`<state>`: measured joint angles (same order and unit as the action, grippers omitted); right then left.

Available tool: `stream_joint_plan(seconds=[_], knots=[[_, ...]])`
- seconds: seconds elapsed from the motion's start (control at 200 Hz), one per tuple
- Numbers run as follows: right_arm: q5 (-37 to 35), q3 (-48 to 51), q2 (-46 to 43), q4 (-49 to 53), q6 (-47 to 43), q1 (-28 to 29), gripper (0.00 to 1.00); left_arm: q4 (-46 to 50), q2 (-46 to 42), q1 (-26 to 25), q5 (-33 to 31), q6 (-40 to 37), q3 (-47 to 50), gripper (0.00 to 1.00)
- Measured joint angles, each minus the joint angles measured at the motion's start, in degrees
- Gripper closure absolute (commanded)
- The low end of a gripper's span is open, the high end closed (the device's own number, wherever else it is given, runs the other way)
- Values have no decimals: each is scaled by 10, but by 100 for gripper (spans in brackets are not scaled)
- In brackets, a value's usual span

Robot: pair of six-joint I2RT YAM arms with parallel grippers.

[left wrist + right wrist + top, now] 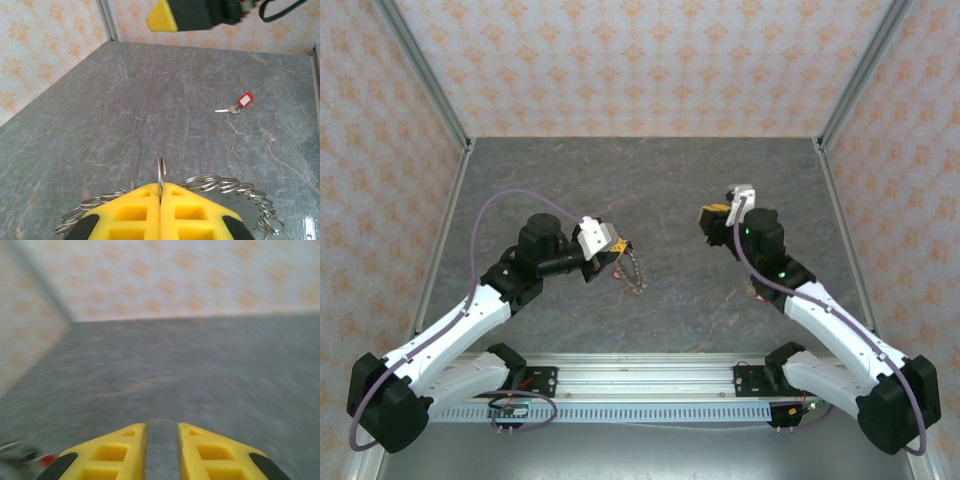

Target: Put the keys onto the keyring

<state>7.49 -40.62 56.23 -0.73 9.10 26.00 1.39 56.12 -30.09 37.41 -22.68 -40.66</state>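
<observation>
The keyring [210, 181] is a chain of thin wire loops. Expect it to be light, slippery and limp along its length, and stiff only within each loop. Take hold across a single loop, with its flat sides against the pads. It hangs above the middle of the surface [150, 100], on the left arm's side. One loop stands upright in the left end effector [161, 190], whose fingers are pressed together on it.

One key [229, 110] with a red tag [244, 99] lies flat to the right, well apart from the keyring. Treat it as small, rigid and light, and grip it at the tag.

The right end effector [161, 440] hangs above the right half of the surface, fingers slightly spread and holding nothing.
</observation>
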Motion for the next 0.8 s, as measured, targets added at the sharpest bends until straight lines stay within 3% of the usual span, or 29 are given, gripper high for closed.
stream_joint_plan(seconds=[0.15, 0.385, 0.801], knots=[[-68, -33, 31, 161, 125, -94, 75, 10, 5, -3, 3, -2, 0, 100], [-86, 20, 34, 304, 229, -185, 74, 8, 10, -3, 27, 6, 12, 100], [-14, 64, 158, 342, 286, -197, 80, -12, 23, -3, 52, 34, 20, 100]])
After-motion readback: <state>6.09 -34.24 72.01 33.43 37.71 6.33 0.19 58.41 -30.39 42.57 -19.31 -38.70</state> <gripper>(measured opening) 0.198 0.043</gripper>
